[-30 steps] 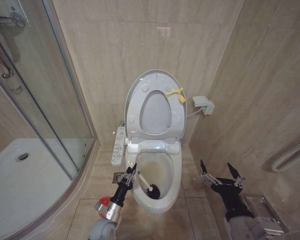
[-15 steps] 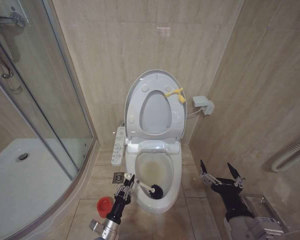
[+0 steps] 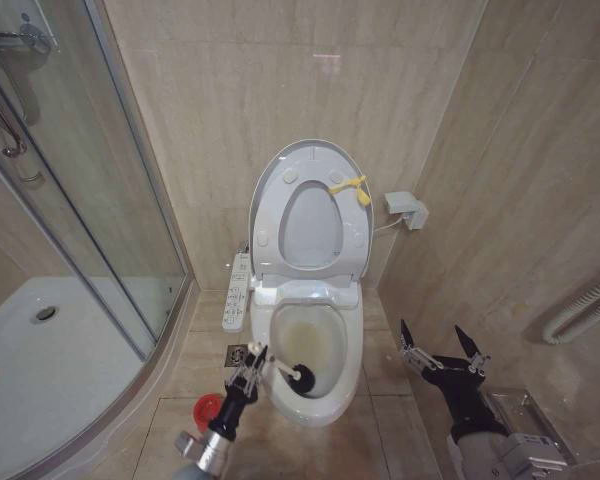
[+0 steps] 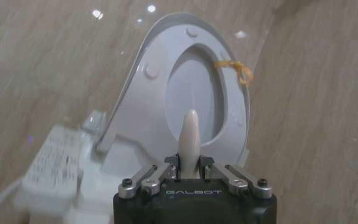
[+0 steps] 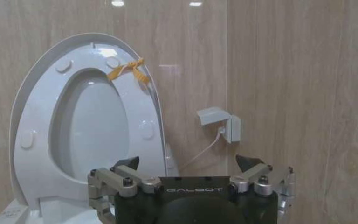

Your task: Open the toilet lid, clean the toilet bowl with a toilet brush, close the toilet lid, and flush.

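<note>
Tiled floor (image 3: 180,375) under red holder cup (image 3: 208,407)

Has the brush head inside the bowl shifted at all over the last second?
Yes. The toilet brush head has slid toward the left side of the toilet bowl, still gripped by the left gripper.

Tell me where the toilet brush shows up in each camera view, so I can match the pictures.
Head view: the toilet brush slants over the toilet bowl's near-left rim, dark head inside, handle in the left gripper.
Left wrist view: its cream handle tip rises between the fingers, before the raised toilet lid.
Right wrist view: not in it.
Shared landmark: the lid's yellow loop tag.
</note>
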Available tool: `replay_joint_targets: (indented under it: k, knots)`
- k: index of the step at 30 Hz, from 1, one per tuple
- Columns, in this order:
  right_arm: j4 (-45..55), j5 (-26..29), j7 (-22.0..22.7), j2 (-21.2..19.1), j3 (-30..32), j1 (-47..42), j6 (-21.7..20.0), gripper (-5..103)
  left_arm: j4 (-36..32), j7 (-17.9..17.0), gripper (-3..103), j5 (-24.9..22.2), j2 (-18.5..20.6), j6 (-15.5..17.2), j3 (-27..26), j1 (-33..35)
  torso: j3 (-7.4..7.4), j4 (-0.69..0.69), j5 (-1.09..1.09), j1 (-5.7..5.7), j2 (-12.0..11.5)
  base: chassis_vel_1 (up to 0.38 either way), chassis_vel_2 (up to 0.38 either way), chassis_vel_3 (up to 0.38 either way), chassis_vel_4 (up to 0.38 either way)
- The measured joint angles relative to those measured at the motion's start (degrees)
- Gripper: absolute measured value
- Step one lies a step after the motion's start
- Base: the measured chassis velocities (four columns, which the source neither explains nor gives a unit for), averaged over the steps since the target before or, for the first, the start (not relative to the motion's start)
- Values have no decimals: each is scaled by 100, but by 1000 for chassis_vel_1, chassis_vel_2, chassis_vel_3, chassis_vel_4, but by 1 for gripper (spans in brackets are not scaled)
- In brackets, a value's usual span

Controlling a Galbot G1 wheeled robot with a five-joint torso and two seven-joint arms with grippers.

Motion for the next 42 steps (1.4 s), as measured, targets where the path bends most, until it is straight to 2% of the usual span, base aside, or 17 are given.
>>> replay_joint_targets:
  k: [8, 19, 25, 32, 33, 38, 42]
  knots:
    - [0, 0, 0, 0, 0, 0, 0, 100, -152, 200, 20, 26, 485, 12, -44, -270, 0, 2, 0, 0, 0, 0, 0, 0, 0]
    - [0, 0, 0, 1, 0, 0, 0, 100, -676, 422, 20, 108, 875, 31, -271, -239, 0, 1, -1, 0, 0, 0, 0, 0, 0]
    - [0, 0, 0, 1, 0, 0, 0, 100, -1192, 508, 20, -148, 1178, 109, -438, -212, 0, 1, 0, 0, 0, 0, 0, 0, 0]
    - [0, 0, 0, 0, 0, 0, 0, 100, -1955, 390, 20, -469, 1421, 225, -702, 54, 0, 1, 0, 0, 0, 0, 0, 0, 0]
    - [0, 0, -1, 0, 0, 0, 0, 100, -2247, 316, 20, -572, 1471, 274, -857, 200, -1, 2, 1, 0, 0, 0, 0, 0, 0]
    - [0, 0, 0, 0, 0, 0, 0, 100, -2718, 155, 20, -712, 1515, 330, -1283, 614, -1, 2, 2, -1, 0, 0, 0, 0, 0]
    - [0, 0, 0, 1, 0, 0, 0, 100, -3268, 47, 20, -734, 1468, 408, -2005, 1406, -1, 1, 1, -1, 1, 0, 0, 0, 0]
